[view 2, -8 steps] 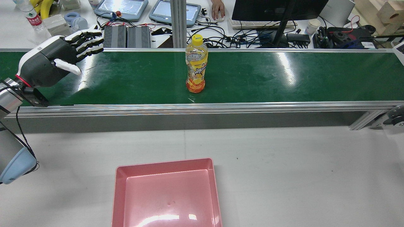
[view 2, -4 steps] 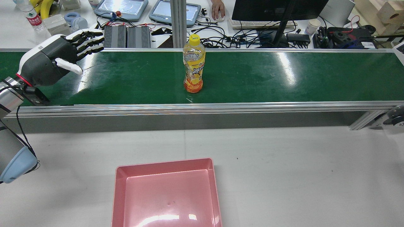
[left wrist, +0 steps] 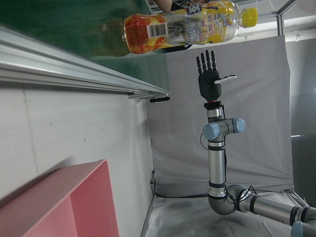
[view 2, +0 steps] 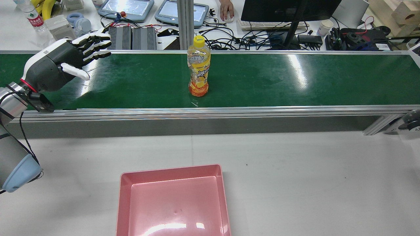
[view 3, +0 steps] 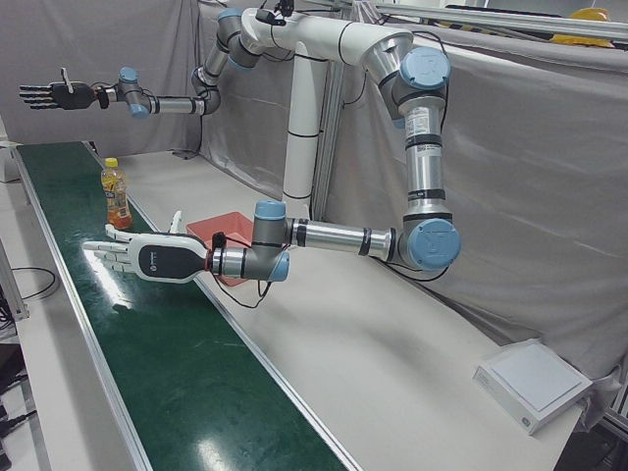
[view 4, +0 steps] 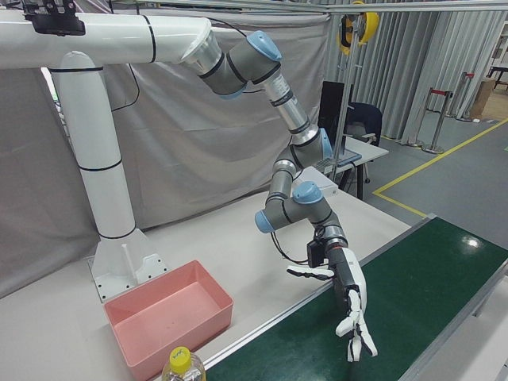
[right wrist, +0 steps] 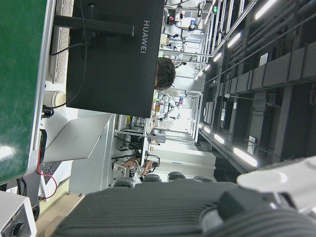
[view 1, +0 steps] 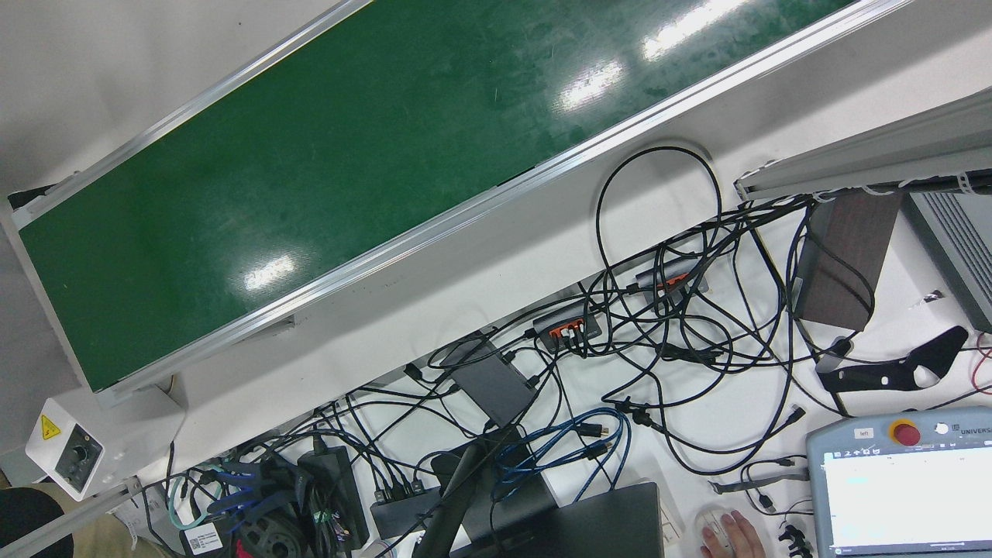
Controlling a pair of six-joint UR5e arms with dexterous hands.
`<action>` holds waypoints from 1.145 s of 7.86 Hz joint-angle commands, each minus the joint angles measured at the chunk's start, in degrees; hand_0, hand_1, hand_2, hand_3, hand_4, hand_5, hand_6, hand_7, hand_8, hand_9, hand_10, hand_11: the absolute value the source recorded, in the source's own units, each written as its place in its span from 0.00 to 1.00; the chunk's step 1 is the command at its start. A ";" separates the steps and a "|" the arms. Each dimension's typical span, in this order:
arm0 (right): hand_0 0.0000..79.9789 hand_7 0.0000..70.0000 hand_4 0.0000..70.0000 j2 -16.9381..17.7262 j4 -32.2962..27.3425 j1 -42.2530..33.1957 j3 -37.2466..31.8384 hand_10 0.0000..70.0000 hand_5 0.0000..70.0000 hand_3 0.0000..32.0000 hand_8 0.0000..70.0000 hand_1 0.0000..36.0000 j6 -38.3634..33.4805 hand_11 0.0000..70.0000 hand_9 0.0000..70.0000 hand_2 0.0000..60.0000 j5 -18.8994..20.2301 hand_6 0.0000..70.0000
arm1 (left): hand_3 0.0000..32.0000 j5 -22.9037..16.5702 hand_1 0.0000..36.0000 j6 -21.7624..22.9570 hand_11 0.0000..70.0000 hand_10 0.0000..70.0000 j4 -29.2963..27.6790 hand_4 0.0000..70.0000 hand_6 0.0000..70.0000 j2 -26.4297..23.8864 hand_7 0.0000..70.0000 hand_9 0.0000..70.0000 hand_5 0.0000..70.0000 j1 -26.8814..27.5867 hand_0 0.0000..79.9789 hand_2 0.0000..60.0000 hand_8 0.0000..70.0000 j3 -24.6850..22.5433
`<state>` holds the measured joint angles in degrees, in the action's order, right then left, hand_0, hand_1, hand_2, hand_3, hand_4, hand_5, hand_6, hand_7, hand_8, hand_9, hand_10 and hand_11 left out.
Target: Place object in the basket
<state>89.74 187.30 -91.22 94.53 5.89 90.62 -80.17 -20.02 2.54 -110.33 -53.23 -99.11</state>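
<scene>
An orange-drink bottle [view 2: 198,67] with a yellow cap stands upright mid-belt on the green conveyor [view 2: 279,82]. It also shows in the left-front view [view 3: 116,193] and lying sideways in the left hand view [left wrist: 187,24]. My left hand [view 2: 62,62] hovers open over the belt's left end, fingers spread toward the bottle and well apart from it; the same hand [view 3: 147,257] [view 4: 351,305] holds nothing. My right hand [view 3: 54,95] [left wrist: 210,81] is raised high beyond the belt's far end, open and empty. The pink basket [view 2: 172,200] sits empty on the white table in front of the belt.
Behind the belt lies a desk with tangled cables [view 1: 659,325], a monitor [view 2: 288,9], teach pendants [view 2: 128,8] and a person's hand on a mouse [view 2: 226,11]. An aluminium rail [view 2: 210,111] edges the belt. A control box [view 1: 66,457] sits at the belt's end.
The bottle has travelled a little to the left along the belt. My left hand has shifted slightly right, still open.
</scene>
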 commanded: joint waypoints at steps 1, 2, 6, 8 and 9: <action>0.00 0.00 0.00 0.00 0.00 -0.01 0.04 0.00 0.00 0.00 0.00 0.00 0.00 0.00 0.00 0.00 0.00 0.00 | 0.09 0.10 0.31 0.16 0.22 0.14 0.01 0.20 0.02 -0.15 0.02 0.15 0.37 -0.03 0.66 0.00 0.14 -0.03; 0.00 0.00 0.00 0.00 0.00 -0.01 0.04 0.00 0.00 0.00 0.00 0.00 0.00 0.00 0.00 0.00 0.00 0.00 | 0.11 0.01 0.32 0.25 0.22 0.14 0.01 0.20 0.02 -0.15 0.02 0.15 0.35 -0.03 0.67 0.00 0.14 -0.11; 0.00 0.00 0.00 0.00 0.00 -0.01 -0.05 0.00 0.00 0.00 0.00 0.00 0.00 0.00 0.00 0.00 0.00 0.00 | 0.12 0.01 0.32 0.16 0.17 0.11 0.01 0.20 0.01 -0.06 0.01 0.13 0.32 -0.30 0.67 0.00 0.13 -0.11; 0.00 0.00 0.00 0.00 0.00 -0.01 0.13 0.00 0.00 0.00 0.00 0.00 0.00 0.00 0.00 0.00 0.00 0.00 | 0.12 0.10 0.30 0.07 0.21 0.13 0.10 0.19 0.01 0.03 0.01 0.13 0.34 0.05 0.65 0.00 0.13 -0.11; 0.00 0.00 0.00 0.00 0.00 -0.09 0.13 0.00 0.00 0.00 0.00 0.00 0.00 0.00 0.00 0.00 0.00 0.00 | 0.13 0.19 0.30 -0.01 0.23 0.14 0.01 0.19 0.02 -0.15 0.01 0.11 0.35 0.14 0.65 0.00 0.12 -0.11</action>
<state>89.73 187.29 -91.23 94.58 5.89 90.62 -80.13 -19.93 2.61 -110.36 -53.38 -99.22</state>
